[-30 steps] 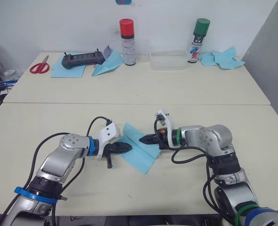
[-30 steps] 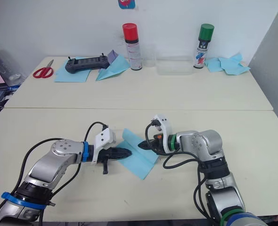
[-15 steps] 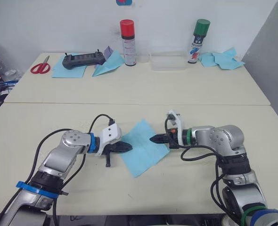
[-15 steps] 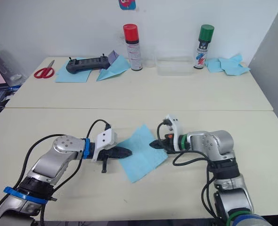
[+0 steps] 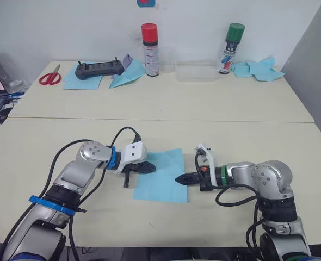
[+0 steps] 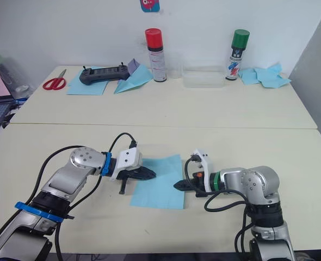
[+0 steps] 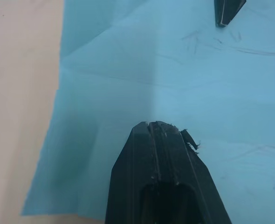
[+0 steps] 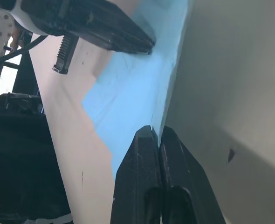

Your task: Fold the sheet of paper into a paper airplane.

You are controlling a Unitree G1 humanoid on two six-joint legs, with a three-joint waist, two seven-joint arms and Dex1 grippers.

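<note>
The sheet of paper (image 5: 161, 176) lies flat and unfolded on the near table, light blue, roughly square, with faint creases (image 7: 128, 79). From the left, my left gripper (image 5: 151, 169) is shut, its tip resting on the sheet just inside the left edge. From the right, my right gripper (image 5: 178, 179) is shut too, its tip touching the sheet at the right edge (image 8: 168, 107). The two tips face each other across the sheet. The paper airplane is not folded yet.
On the far table stand a red-capped spray can (image 5: 149, 49), a green-capped can (image 5: 234, 48) and a clear tray (image 5: 196, 70). Also there: a controller (image 5: 98, 69), scissors (image 5: 50, 78), another blue plane with a purple scrap (image 5: 127, 72), and crumpled blue paper (image 5: 257, 69).
The sheet has gone from a narrow folded strip to lying spread flat, turned square to the table edge. My right gripper drew back rightward and nearer; the left gripper turned almost in place.
</note>
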